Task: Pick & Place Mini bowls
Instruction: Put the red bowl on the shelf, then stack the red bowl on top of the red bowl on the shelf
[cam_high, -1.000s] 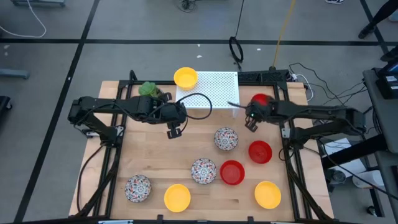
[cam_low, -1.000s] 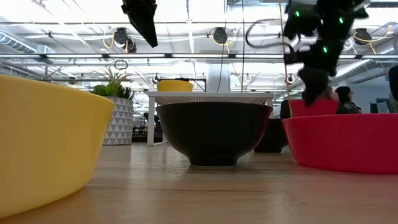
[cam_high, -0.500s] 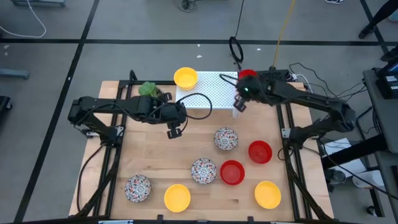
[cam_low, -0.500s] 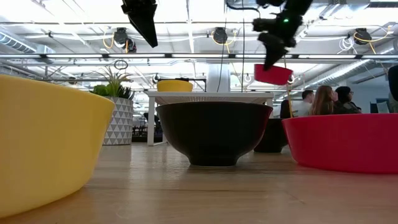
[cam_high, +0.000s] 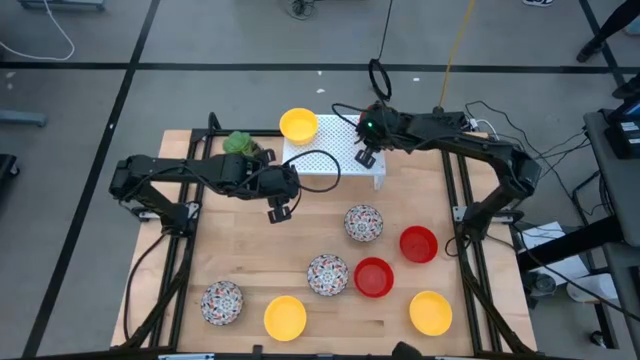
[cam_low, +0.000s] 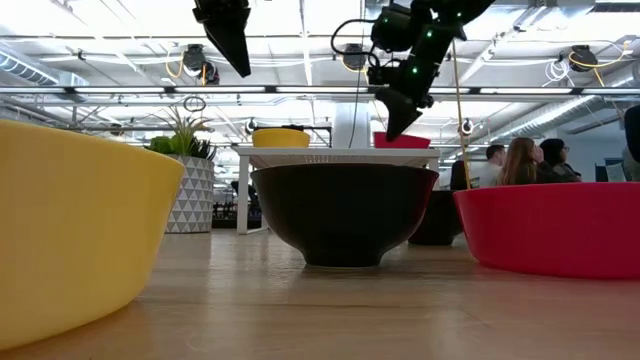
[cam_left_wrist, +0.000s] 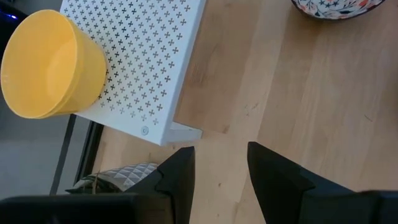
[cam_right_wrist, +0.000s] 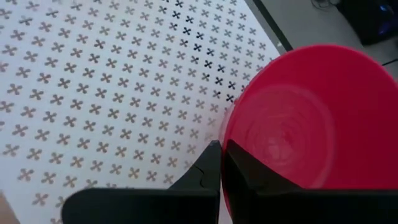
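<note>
At the near edge of the wooden tabletop (cam_high: 250, 250), two yellow bowls (cam_high: 285, 317) (cam_high: 431, 312) and a mosaic-patterned bowl (cam_high: 222, 301) sit in a loose row. Just beyond them stand a second patterned bowl (cam_high: 328, 274) and a red bowl (cam_high: 373, 277), almost touching, with another red bowl (cam_high: 418, 244) to their right and a third patterned bowl (cam_high: 364, 223) farther back.

Mid-table, the left gripper (cam_high: 279, 211) hangs above bare wood, its fingers (cam_left_wrist: 177, 180) spread with nothing between them.

At the far side, the white perforated rack (cam_high: 340, 145) carries a yellow bowl (cam_high: 299, 125) on its left corner, beside a green plant (cam_high: 241, 145) in a patterned white pot. Over the rack's right part, the right gripper (cam_high: 365, 157) holds a red bowl (cam_right_wrist: 311, 118) by its rim: the fingers (cam_right_wrist: 208, 165) are pressed together on the bowl's wall, one inside and one outside, with the bowl reaching away past the fingertips. In the low view that red bowl (cam_low: 402, 140) appears level with the rack top; whether it touches the rack cannot be told.

People sit in the room beyond the table (cam_low: 515, 160).
</note>
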